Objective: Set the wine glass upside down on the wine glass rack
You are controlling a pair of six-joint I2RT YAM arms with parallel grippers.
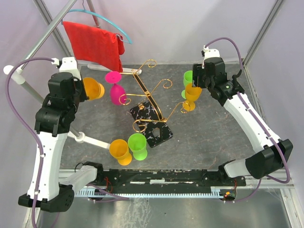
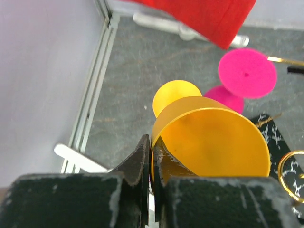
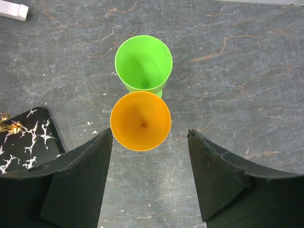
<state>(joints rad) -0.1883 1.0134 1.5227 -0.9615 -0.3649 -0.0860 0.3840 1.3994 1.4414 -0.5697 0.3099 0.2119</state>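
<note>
My left gripper (image 2: pixel 151 164) is clamped on the orange wine glass (image 2: pixel 209 142) by its rim, tilted, left of the wine glass rack (image 1: pixel 151 97). Transport step. Next: invert it and slide the stem onto a free arm. Right gripper (image 3: pixel 150 142) is spread open over a second orange glass (image 3: pixel 140 121).

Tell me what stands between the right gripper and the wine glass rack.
Top view: an upright orange wine glass and a green wine glass stand between the right gripper and the rack.

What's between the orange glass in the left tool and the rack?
The pink glass, hanging upside down on the arm of the rack nearest the orange glass, sits right between them. The other scroll arms look free.
</note>
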